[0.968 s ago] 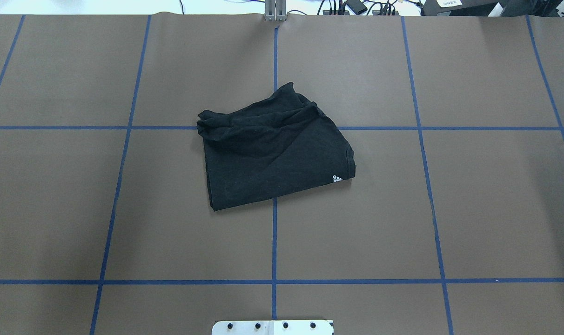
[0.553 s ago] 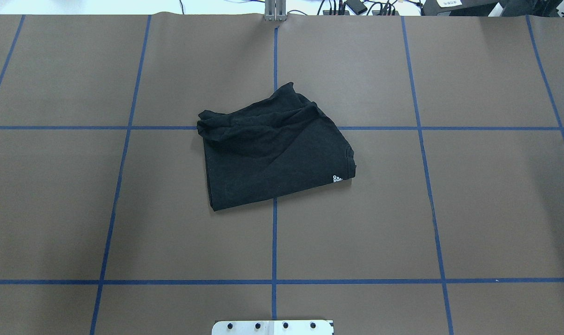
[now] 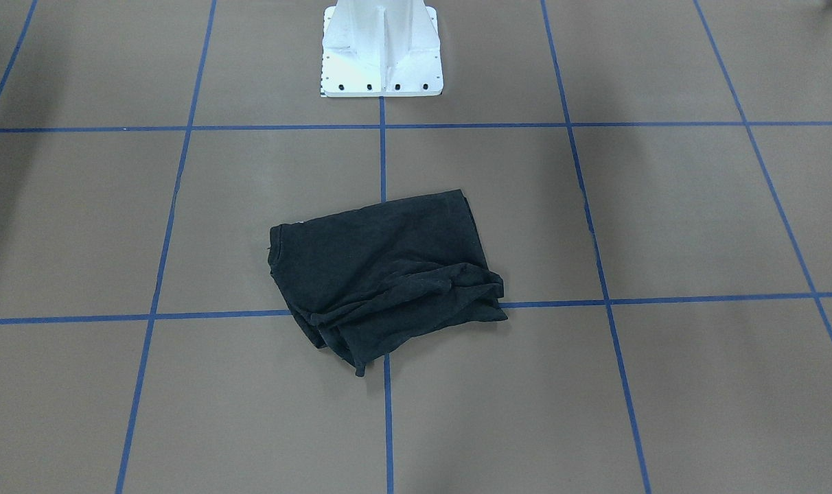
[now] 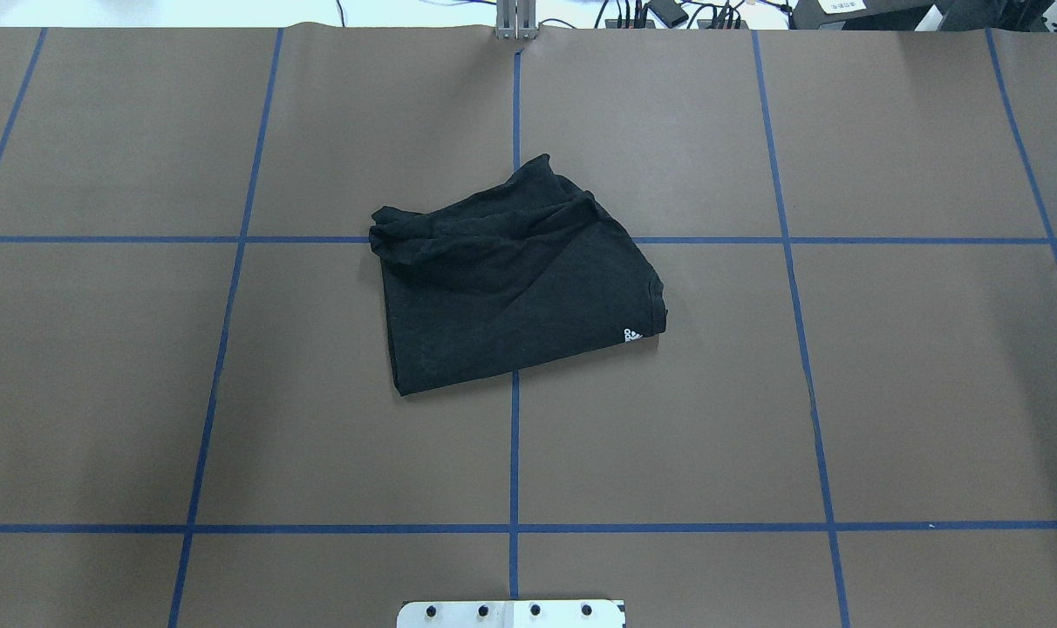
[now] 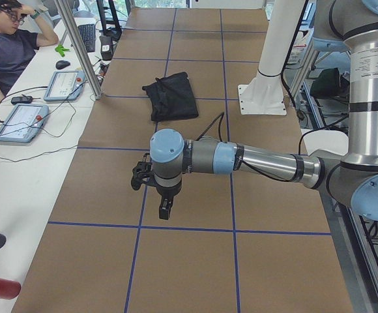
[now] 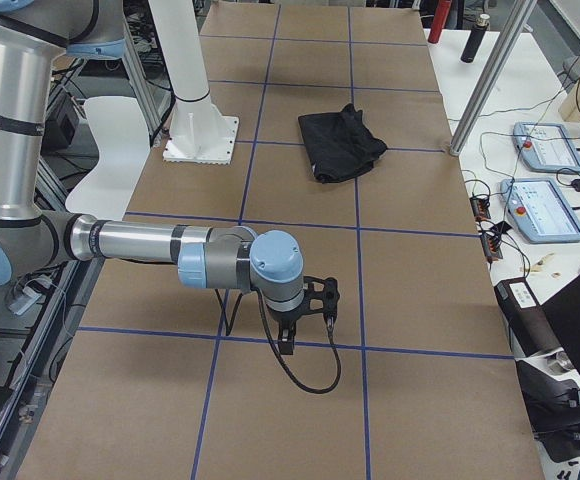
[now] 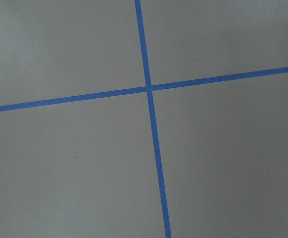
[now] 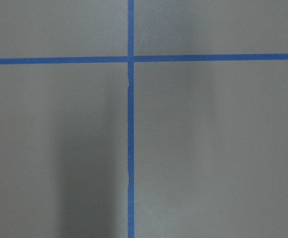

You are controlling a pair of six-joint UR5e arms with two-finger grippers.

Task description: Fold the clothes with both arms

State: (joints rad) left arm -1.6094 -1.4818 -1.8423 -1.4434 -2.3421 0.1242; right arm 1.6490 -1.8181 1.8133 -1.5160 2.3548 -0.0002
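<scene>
The clothes are one black T-shirt (image 4: 511, 292), folded into a rumpled block at the middle of the brown table, with bunched layers along its far edge. A small white triangle mark (image 4: 630, 336) shows at its right corner. It also shows in the front-facing view (image 3: 382, 274) and both side views (image 5: 171, 98) (image 6: 340, 142). Neither arm touches it. The left gripper (image 5: 165, 210) hangs over bare table far from the shirt, and so does the right gripper (image 6: 288, 345). I cannot tell whether either is open or shut. Both wrist views show only table and blue tape.
The white pedestal base (image 3: 382, 48) stands at the robot's edge of the table. Blue tape lines (image 4: 514, 453) grid the brown table. A seated person (image 5: 6, 45), control tablets (image 5: 21, 122) (image 6: 540, 210) and a metal post (image 5: 78, 49) line the far side.
</scene>
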